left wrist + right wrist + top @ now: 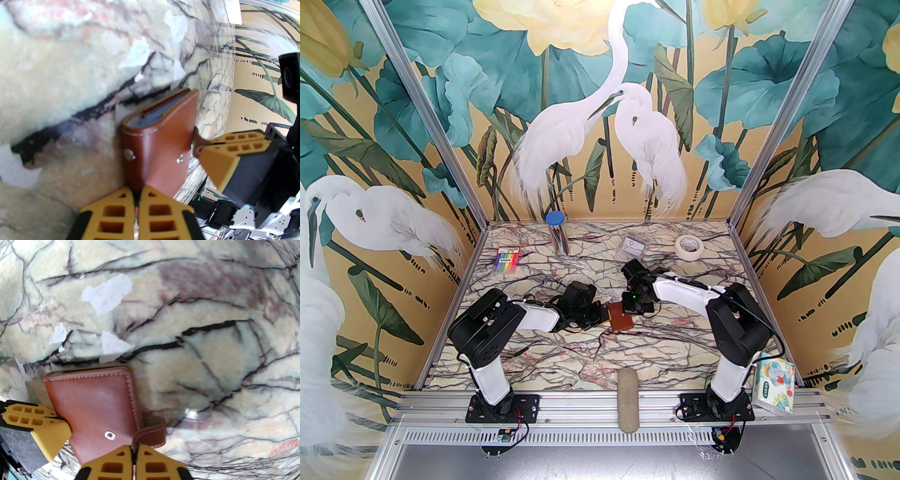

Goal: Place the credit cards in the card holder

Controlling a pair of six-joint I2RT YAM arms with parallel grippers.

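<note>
The card holder [164,131] sits at the middle of the marble-print table [211,310], pinned between the two arms. The left gripper [137,201] has its jaws pinched together on the holder's near edge. The right gripper [134,455] is clamped narrowly on the snap tab [151,433], which hangs unfastened off the side.

The main risk is the thinness of both holds. Each is a small bite on smooth leather, so if the arms pull apart unevenly, the tab could slide out of the right jaws. The holder could also twist out of the left ones and flop shut. With both grippers busy, neither is free to fetch a card, and releasing either hold may let the holder close.

There is one card holder with two snap halves showing on its face, and bluish sleeves [152,114] show in its open top. The credit cards cannot be counted. A pale sliver beside the holder in the left wrist view may be one, or only a scuff in the table print.

At the far edge lie one pack of coloured pens [506,260], one blue-lidded tube [557,232], one clear plastic wrapper [632,245] and one roll of tape [690,245].
</note>
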